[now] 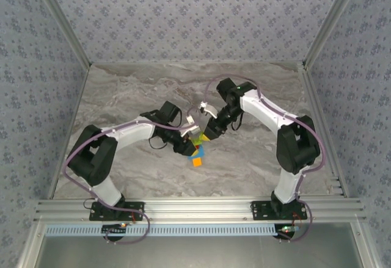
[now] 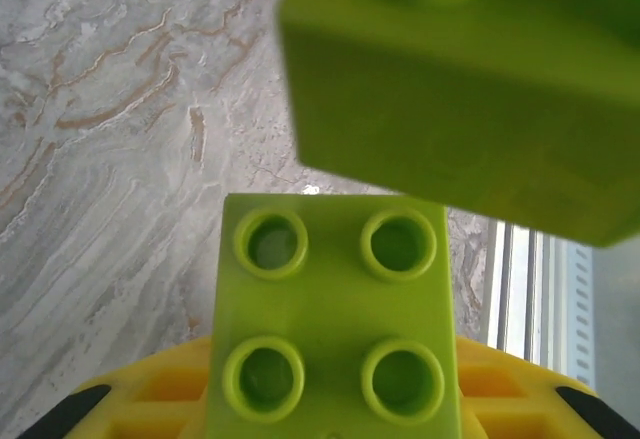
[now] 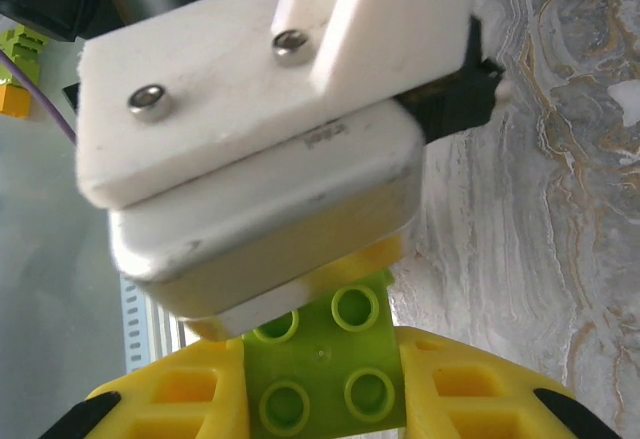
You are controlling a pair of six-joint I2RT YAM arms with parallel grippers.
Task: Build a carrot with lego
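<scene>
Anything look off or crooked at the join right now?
Upper green brick sits skewed over the lower green brick in the left wrist view: edges not parallel, studs may miss. Nothing spilled or damaged.

Lighting was bright, even and diffuse, falling from above. In the top view the table (image 1: 122,91) was uniformly lit, and shadows on it were faint and soft-edged. In the left wrist view the upper lime-green brick (image 2: 470,89), close to the lens, was heavily blurred. The lower lime-green brick (image 2: 335,329) and the table veining were fairly sharp. In the right wrist view the white housing (image 3: 250,109) was soft-focused with a mild sheen, and the left margin was washed pale.
</scene>
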